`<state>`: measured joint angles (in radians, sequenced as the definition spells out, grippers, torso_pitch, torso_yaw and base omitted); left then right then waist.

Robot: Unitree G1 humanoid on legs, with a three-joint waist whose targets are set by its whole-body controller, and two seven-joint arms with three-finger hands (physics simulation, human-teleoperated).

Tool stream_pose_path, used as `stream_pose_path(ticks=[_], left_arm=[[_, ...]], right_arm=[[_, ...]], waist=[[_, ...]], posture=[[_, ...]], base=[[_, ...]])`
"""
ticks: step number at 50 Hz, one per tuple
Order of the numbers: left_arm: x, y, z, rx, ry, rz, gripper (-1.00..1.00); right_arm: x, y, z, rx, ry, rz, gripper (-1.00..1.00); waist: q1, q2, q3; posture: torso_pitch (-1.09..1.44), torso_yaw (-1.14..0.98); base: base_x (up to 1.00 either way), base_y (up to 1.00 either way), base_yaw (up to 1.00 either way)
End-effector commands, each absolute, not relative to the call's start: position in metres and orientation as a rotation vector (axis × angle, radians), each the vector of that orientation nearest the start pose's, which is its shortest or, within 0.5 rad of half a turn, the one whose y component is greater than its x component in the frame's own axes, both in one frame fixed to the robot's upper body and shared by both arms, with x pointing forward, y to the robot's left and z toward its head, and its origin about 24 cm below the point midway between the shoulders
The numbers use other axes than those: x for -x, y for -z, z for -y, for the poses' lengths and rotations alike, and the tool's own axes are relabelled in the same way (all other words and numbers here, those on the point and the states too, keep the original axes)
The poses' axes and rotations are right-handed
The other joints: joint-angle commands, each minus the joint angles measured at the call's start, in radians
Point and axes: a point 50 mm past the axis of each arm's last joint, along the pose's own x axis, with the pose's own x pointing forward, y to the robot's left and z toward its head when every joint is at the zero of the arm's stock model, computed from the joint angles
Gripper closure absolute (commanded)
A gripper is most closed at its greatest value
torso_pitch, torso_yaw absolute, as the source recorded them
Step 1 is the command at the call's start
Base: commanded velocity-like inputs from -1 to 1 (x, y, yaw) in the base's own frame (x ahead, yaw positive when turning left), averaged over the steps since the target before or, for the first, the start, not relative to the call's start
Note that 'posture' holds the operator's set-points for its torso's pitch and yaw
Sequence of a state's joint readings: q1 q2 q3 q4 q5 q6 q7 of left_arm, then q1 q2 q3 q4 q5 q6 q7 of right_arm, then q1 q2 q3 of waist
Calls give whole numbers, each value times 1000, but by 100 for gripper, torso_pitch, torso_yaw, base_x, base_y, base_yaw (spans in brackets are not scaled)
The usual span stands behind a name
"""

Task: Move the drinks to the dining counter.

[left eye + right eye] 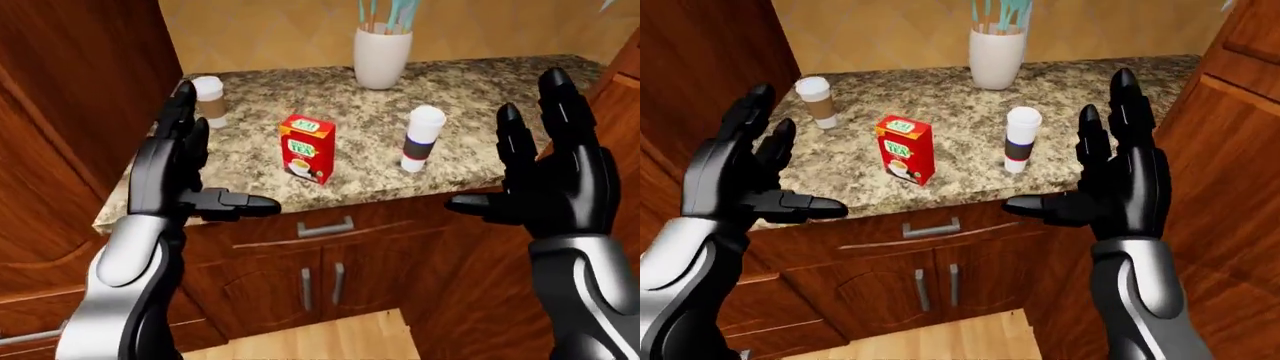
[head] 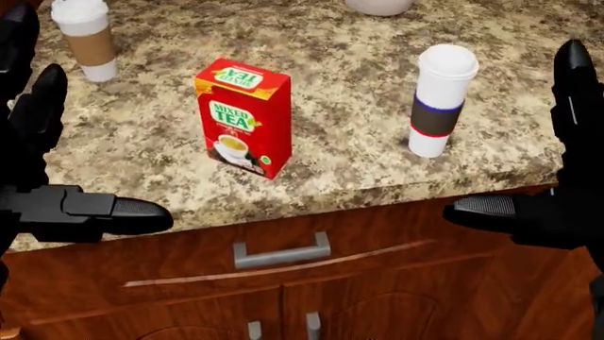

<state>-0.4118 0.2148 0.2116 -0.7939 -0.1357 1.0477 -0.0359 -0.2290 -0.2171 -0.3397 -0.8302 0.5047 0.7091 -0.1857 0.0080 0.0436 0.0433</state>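
Note:
A red tea carton (image 2: 243, 117) stands upright on the speckled granite counter (image 2: 359, 159). To its right is a tall white cup with a dark sleeve (image 2: 439, 99). A paper coffee cup with a brown sleeve (image 2: 85, 39) stands at the counter's upper left. My left hand (image 1: 800, 154) is open, held below and left of the carton near the counter's edge. On the other side my right hand (image 1: 1070, 142) is open too, just right of the tall white cup. Neither hand touches anything.
A white vase (image 1: 382, 56) with stems stands against the wall at the top of the counter. Below the counter are a drawer with a metal handle (image 2: 281, 253) and two cabinet doors. Tall wooden cabinets (image 1: 80, 112) flank both sides. Wood floor (image 1: 320, 341) shows at the bottom.

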Motion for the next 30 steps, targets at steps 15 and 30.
stream_pose_path(ticks=[15,30], left_arm=[[-238,-245,-176,-106,15,276,-100],[-235,-247,-173,-107,23,286,-100]], right_arm=[[-221,-229,197,-91,93,442,-100],[-242,-220,208,34,224,348,-100]], waist=[[-13,-48,2],[2,-58,-34]], posture=[[0,0],[0,0]], base=[[0,0,0],[0,0,0]])
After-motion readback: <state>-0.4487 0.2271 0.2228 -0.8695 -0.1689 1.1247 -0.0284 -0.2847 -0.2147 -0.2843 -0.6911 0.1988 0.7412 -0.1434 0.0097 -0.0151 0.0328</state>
